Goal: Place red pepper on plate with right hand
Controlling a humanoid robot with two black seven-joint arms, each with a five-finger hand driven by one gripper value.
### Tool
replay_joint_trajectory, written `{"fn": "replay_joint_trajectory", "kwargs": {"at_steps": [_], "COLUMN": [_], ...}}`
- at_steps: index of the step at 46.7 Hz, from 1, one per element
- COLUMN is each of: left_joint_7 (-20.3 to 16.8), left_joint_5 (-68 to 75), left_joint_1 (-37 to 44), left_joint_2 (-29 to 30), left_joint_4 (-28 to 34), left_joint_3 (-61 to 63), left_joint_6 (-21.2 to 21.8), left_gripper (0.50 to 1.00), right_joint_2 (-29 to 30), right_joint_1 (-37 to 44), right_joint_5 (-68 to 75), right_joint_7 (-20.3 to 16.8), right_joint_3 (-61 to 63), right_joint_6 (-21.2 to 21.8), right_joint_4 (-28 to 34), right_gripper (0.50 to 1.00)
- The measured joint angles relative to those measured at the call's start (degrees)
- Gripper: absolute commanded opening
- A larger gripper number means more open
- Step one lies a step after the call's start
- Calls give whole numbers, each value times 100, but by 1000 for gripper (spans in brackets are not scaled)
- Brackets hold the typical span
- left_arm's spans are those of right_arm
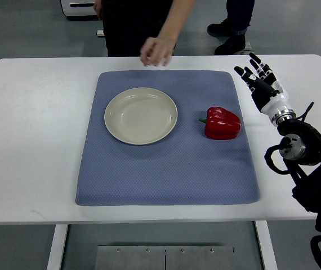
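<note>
A red pepper (pixel 222 123) with a green stem lies on its side on the right part of a blue-grey mat (pixel 166 169). A cream plate (pixel 141 115) sits empty on the mat to the pepper's left. My right hand (pixel 257 76) hovers over the white table just past the mat's far right corner, up and right of the pepper. Its fingers are stretched out and hold nothing. The arm comes in from the lower right. The left arm does not show.
A person stands at the far side of the white table (pixel 31 140), with a hand (pixel 157 52) hanging over its far edge, above the mat. A second person's feet (pixel 228 36) show behind. A metal frame (pixel 163 257) sits below the near edge.
</note>
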Motion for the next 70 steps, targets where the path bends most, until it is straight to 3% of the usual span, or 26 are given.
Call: {"fn": "replay_joint_trajectory", "kwargs": {"at_steps": [70], "left_joint_7": [0], "left_joint_5": [0], "left_joint_1": [-12], "left_joint_2": [0], "left_joint_4": [8], "left_joint_3": [-1], "left_joint_6": [37], "left_gripper": [1000], "right_joint_2": [13], "right_joint_1": [77], "right_joint_5": [6], "right_joint_7": [-2], "right_joint_3": [-97], "right_joint_6": [24], "right_joint_4": [19], "right_gripper": [1000]}}
